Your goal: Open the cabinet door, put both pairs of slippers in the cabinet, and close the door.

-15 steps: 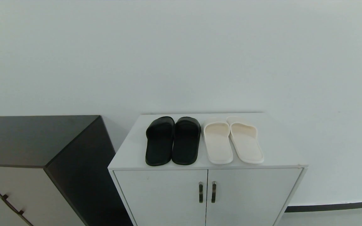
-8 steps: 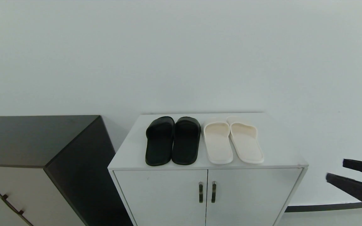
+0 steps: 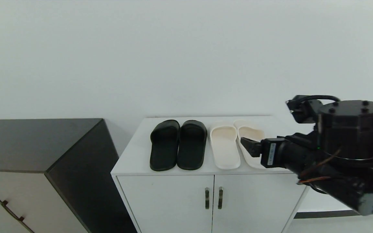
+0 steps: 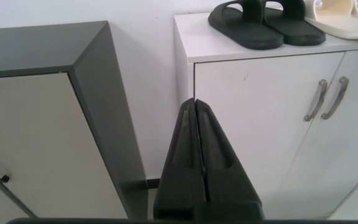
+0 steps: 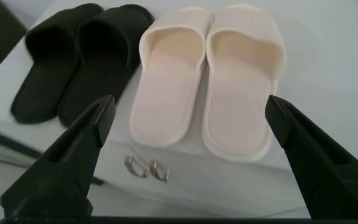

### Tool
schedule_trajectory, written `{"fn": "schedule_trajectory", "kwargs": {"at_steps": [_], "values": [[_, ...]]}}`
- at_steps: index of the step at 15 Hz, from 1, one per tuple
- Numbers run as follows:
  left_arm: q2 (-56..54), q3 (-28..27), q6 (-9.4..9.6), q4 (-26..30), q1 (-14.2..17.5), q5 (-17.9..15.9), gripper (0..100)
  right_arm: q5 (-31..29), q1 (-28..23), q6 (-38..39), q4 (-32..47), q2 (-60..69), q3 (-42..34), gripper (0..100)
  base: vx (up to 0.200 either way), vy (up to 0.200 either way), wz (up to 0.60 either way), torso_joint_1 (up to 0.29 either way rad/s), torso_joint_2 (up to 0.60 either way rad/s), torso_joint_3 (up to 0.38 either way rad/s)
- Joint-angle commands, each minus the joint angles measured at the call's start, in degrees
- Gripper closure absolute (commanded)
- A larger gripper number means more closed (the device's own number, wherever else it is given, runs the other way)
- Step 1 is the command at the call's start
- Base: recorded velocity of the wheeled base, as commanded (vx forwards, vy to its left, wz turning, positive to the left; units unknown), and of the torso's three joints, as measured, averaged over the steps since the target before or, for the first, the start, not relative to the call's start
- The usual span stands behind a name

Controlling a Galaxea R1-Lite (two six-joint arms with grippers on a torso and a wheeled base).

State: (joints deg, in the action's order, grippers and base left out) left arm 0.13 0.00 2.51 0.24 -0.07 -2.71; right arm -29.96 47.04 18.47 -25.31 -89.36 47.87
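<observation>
The black slippers [image 3: 177, 145] and cream slippers [image 3: 223, 147] lie side by side on top of the cabinet [image 3: 165, 204], whose doors are closed. Within the last second the right gripper [image 5: 190, 106] has swung in over the cream pair, jaws wide. The left gripper [image 4: 196, 102] is pressed closed, low before the cabinet front, so door-opening appears not yet begun.

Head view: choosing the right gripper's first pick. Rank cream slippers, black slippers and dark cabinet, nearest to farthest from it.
1. Cream slippers, at the right gripper, right side of white cabinet.
2. Black slippers, to their left.
3. Dark cabinet, far left.
</observation>
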Motion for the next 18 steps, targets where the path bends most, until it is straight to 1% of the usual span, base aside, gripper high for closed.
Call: {"fn": "schedule_trajectory", "kwargs": {"at_steps": [1,3,9,10,11,12,16,18], "values": [[0.13,0.00,0.04,0.02,-0.01,0.07,100,-5.89,0.33,-0.01,-1.24,-13.30,7.94,0,0.000,0.000,0.00,0.000,0.00,0.000],[0.13,0.00,0.04,0.02,-0.01,-0.02,100,-7.74,-0.20,-0.71,-1.32,-16.64,10.31,0,0.000,0.000,0.00,0.000,0.00,0.000],[0.22,0.00,-0.05,0.02,-0.01,0.07,100,-7.48,-4.77,-3.00,-5.72,-24.29,13.65,0,0.000,0.000,0.00,0.000,0.00,0.000],[0.22,0.00,-0.05,0.02,-0.01,0.07,100,-7.39,-4.86,-3.09,-5.81,-24.37,13.74,0,0.000,0.000,0.00,0.000,0.00,0.000],[0.22,0.00,-0.05,0.02,-0.01,0.07,100,-6.86,-6.17,-5.20,-8.18,-26.66,15.94,0,0.000,0.000,0.00,0.000,0.00,0.000],[0.13,0.00,-0.05,0.02,-0.01,0.07,100,-6.16,-6.53,-5.81,-8.62,-27.54,16.82,0,0.000,0.000,0.00,0.000,0.00,0.000],[0.13,0.00,-0.23,-0.07,-0.01,0.07,100,-2.29,-6.61,-5.99,-8.71,-28.68,17.96,0,0.000,0.000,0.00,0.000,0.00,0.000],[0.13,0.00,-0.23,0.02,-0.01,0.07,100,-1.41,-7.23,-6.08,-8.71,-29.47,19.19,0,0.000,0.000,0.00,0.000,0.00,0.000]]}}
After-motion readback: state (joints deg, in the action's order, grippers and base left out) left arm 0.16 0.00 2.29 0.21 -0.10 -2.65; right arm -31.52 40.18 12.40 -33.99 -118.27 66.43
